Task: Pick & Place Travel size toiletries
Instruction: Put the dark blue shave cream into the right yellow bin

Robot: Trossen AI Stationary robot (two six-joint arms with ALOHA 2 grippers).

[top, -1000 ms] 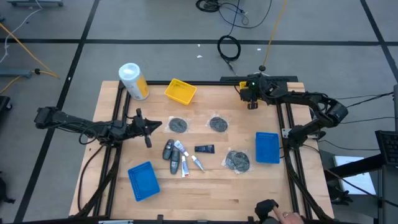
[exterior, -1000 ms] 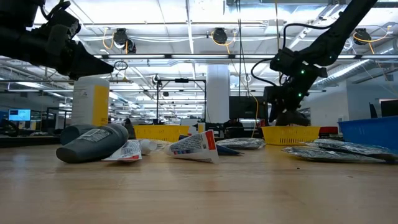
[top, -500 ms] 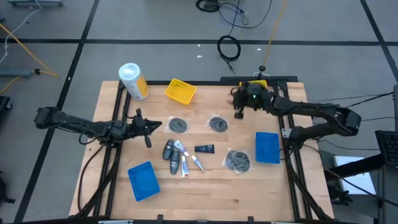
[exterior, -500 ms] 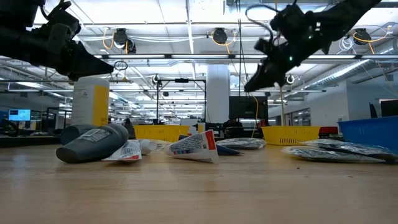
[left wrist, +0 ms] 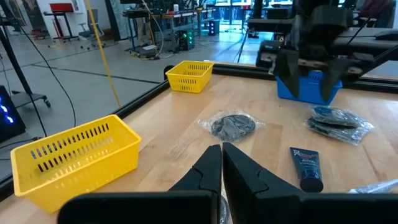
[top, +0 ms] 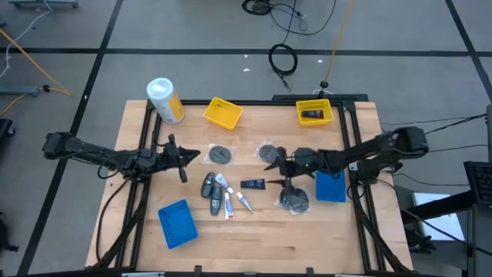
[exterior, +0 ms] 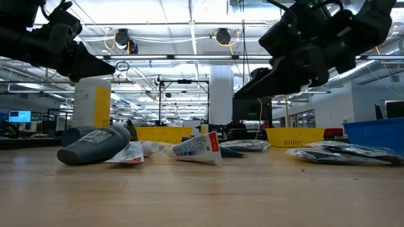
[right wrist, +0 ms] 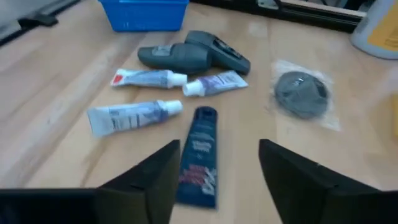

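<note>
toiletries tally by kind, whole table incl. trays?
white tubes: 3
grey bottles: 2
black packets: 2, one of them in the yellow tray
wrapped discs: 4
total: 11

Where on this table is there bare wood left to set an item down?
Bare wood: the near strip between the blue tray and the wrapped disc, and the far strip between the two yellow trays. The centre is crowded with tubes, under the right pincer.

Print on the white tubes [right wrist: 134, 115] too blurred to read. Canister [right wrist: 378, 28] wholly in view from above. Right gripper [top: 278, 163] partly covers a wrapped disc [top: 268, 153].
</note>
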